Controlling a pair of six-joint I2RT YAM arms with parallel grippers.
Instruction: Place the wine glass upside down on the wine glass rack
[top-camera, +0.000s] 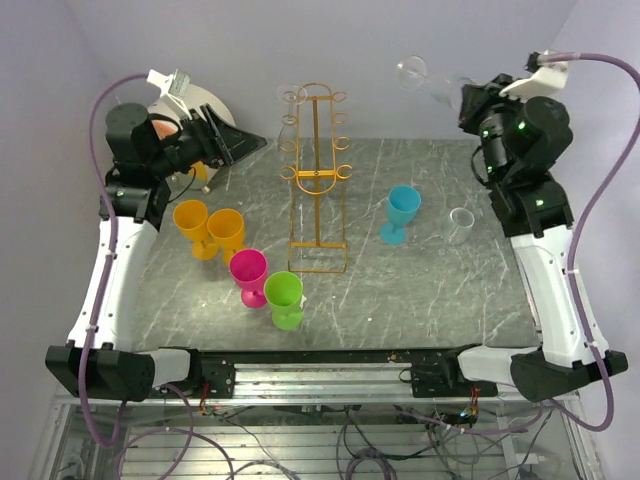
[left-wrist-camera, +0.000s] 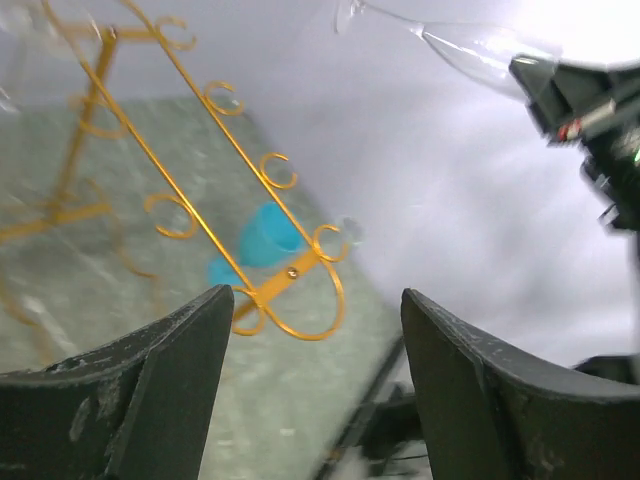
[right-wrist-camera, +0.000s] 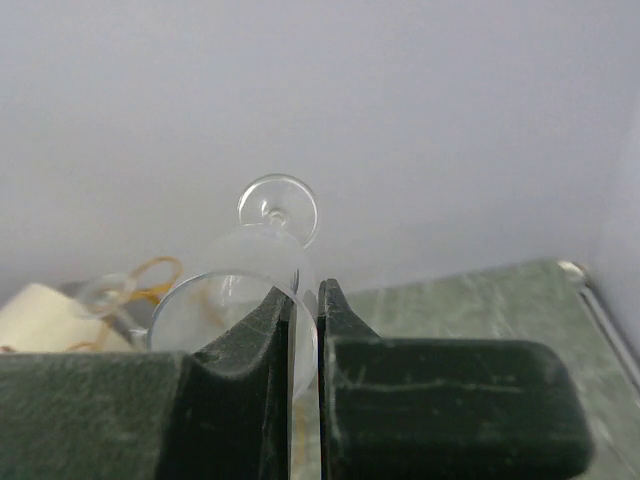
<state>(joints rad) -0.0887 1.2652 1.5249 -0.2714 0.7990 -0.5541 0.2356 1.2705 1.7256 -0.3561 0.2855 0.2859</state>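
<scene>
Top external: the right fingers, raised over the far right corner of the table, grip a clear wine glass. It is held roughly level in the air, foot pointing left toward the wine glass rack and well apart from it. The rack stands upright mid-table. A second clear glass shows at its upper left side; hung or not, cannot tell. The left fingers hover left of the rack. Left wrist: the left fingers are spread, nothing between them. The rack lies ahead, a blue cup behind it, and the wine glass is at top right. Right wrist: the right fingers are clamped on the bowl's rim of the wine glass, with stem and foot pointing away.
</scene>
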